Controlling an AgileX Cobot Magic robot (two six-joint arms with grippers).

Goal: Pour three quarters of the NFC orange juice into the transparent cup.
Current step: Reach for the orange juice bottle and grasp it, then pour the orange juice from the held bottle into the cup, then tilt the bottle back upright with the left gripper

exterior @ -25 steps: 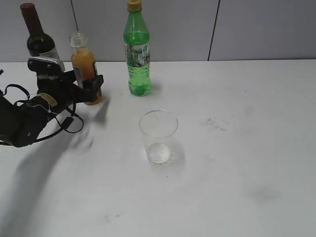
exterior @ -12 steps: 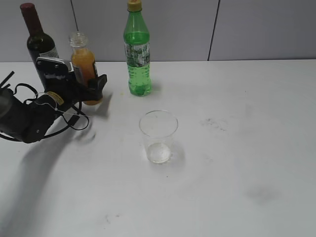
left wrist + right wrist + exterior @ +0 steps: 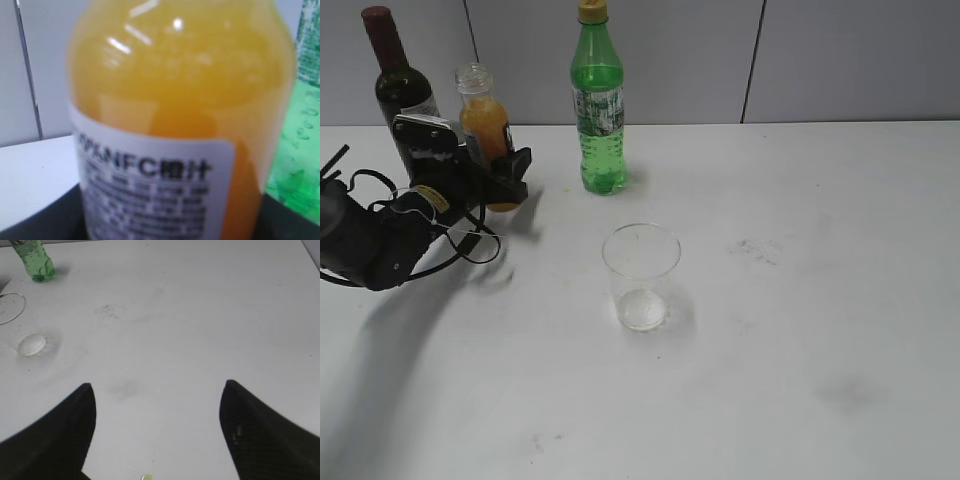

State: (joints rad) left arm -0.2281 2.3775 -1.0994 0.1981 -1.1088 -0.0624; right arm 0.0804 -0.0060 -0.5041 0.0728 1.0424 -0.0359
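1. Exterior view: my left claw (image 3: pixel 498 172) is closed around the lower body of the NFC orange juice (image 3: pixel 486 125), at the far left of the bench (image 3: pixel 800 300), just to the right of the dark wine bottle (image 3: pixel 395 80).
2. Left wrist view: the bottle fills the frame, smooth clear plastic over orange liquid, with a white label in black print.
3. The juice stands upright, long axis vertical, open neck pointing up.
4. The transparent cup (image 3: pixel 641 276), a thin-rimmed tapered tumbler, stands upright near mid-bench, well apart from the juice.
5. The green bottle (image 3: pixel 597 105) stands behind the cup.
6. My right claw (image 3: pixel 157 432) is spread wide, holding nothing.
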